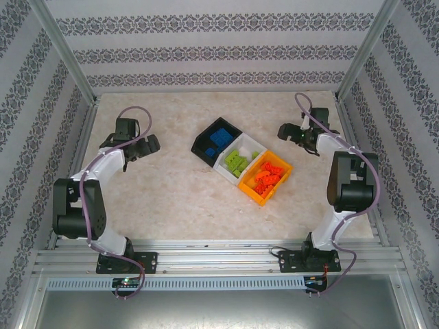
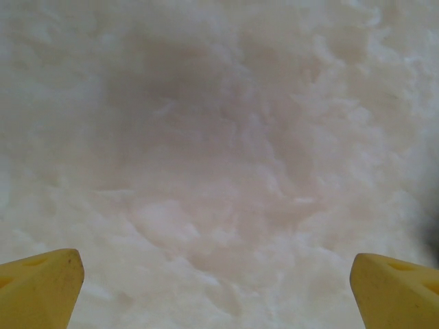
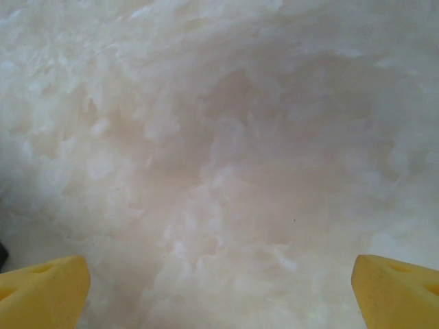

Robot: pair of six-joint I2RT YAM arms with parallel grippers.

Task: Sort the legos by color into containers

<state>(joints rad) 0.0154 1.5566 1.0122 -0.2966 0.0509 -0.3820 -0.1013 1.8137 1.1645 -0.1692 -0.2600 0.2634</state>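
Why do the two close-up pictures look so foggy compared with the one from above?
Left wrist view: the lens is probably too near the table, so its marbling blurs into cloud, with a grey shadow upper left. Right wrist view: the same soft blur beyond the right fingers. Top view: evenly lit, the bins and bricks crisp.

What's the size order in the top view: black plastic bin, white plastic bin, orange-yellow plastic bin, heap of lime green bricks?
1. The black plastic bin, white plastic bin and orange-yellow plastic bin: they look alike, so unranked.
2. The heap of lime green bricks, lying in the white bin: clearly smallest.
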